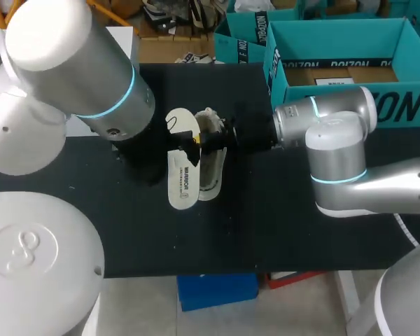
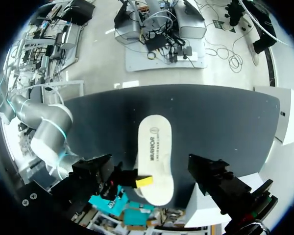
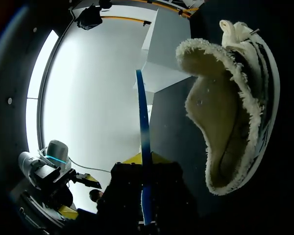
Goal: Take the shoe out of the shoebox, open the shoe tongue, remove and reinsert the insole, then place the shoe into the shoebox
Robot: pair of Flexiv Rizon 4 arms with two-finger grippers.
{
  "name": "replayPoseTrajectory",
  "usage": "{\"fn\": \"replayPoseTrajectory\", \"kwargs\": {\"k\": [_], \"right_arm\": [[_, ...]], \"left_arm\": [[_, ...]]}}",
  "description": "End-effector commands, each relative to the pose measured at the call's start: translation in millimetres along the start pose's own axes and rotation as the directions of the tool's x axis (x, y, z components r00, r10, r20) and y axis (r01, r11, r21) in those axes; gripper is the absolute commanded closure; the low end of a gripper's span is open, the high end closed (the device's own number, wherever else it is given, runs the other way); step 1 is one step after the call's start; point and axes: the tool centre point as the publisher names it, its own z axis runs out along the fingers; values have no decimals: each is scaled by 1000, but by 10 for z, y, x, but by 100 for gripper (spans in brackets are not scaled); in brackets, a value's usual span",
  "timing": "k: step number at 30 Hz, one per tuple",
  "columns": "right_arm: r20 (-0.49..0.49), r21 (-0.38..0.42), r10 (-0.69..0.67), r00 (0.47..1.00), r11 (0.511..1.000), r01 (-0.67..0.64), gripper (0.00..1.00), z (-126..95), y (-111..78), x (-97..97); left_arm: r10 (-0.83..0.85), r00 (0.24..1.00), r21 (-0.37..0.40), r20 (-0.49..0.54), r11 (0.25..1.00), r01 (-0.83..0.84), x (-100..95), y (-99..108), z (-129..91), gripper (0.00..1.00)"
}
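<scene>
— Shoe [image 1: 213, 171] [image 3: 225, 112] first: where is it?

— Out of the shoebox [image 1: 315, 38], resting on the black table [image 1: 266, 224]. Its opening faces up and the fleecy white lining is spread wide.

— And the box?

— Well apart from the shoe, on the side my right arm [image 1: 336, 161] comes in from. It is teal and open at the top.

— What about the insole [image 1: 183, 178] [image 2: 155, 152] [image 3: 143, 127]?

— It is outside the shoe and just beside it, on the side away from the box. Its long axis runs roughly parallel to the shoe, with the white printed face turned up. The right wrist view sees it edge-on as a thin blue strip, with the shoe close alongside.

— Is anything holding it?

— Yes, the right gripper [image 1: 194, 139] [image 2: 143, 182] [image 3: 145, 161] reaches across the shoe and is clamped on the insole. The insole's edge sits between the two yellow tips, which pinch it from both faces.

— Is the insole flat on the table or lifted?

— It is lifted.

— And the left gripper?

— In the head view it is hidden under the left arm [image 1: 77, 63], on the insole's side of the shoe. Its wrist camera looks straight down onto the insole. It is open.
</scene>
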Motion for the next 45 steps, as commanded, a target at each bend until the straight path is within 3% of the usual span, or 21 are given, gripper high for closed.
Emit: {"fn": "replayPoseTrajectory", "kwargs": {"k": [1, 17, 28, 45], "right_arm": [[1, -2, 0, 1000, 1000, 0, 100, 16, 2, -4], [1, -2, 0, 1000, 1000, 0, 100, 16, 2, -4], [1, -2, 0, 1000, 1000, 0, 100, 16, 2, -4], [1, -2, 0, 1000, 1000, 0, 100, 16, 2, -4]], "left_arm": [[0, 1000, -3, -11, 1000, 0, -17, -4, 1, 0], [-10, 1000, 13, -11, 1000, 10, -83, 240, 202, 0], [-13, 997, 1, -73, 1000, 13, -82, 758, 262, 0], [-66, 995, 27, -79, 997, 69, -16, 1443, 488, 0]]}}
